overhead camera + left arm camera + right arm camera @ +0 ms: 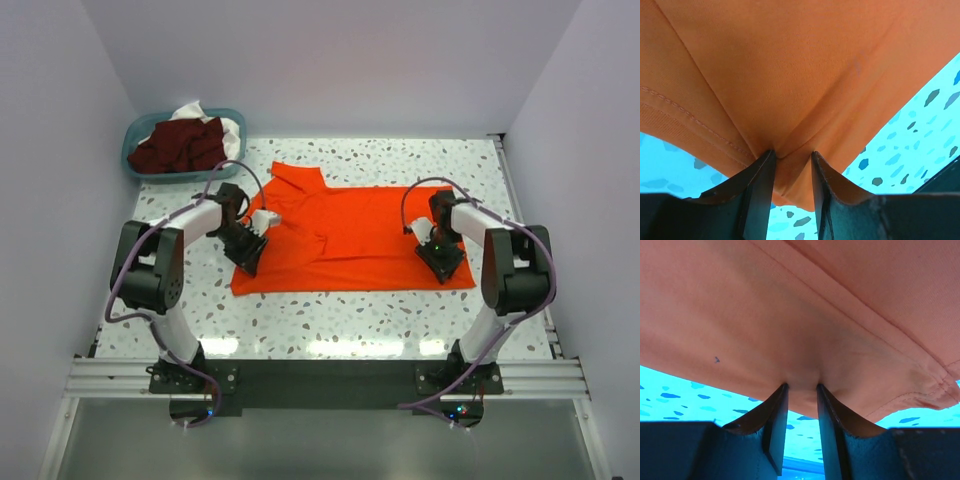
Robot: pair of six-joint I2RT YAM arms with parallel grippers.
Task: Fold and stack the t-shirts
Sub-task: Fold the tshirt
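Note:
A bright orange-red t-shirt (350, 235) lies spread on the speckled table (330, 315), one sleeve pointing to the back left. My left gripper (248, 255) is at its near left edge, and in the left wrist view the left gripper (792, 152) is part open at a creased fold of the orange cloth (805, 65). My right gripper (440, 260) is at the near right corner. In the right wrist view the right gripper (801, 386) is likewise part open at the hem side of the cloth (790, 315), which lies flat on the table. Dark maroon t-shirts (182, 145) lie heaped in the basket.
The teal basket (128, 150) stands at the back left corner, with some white cloth (195, 108) behind the maroon heap. White walls close in the table at the left, back and right. A metal rail runs along the near edge.

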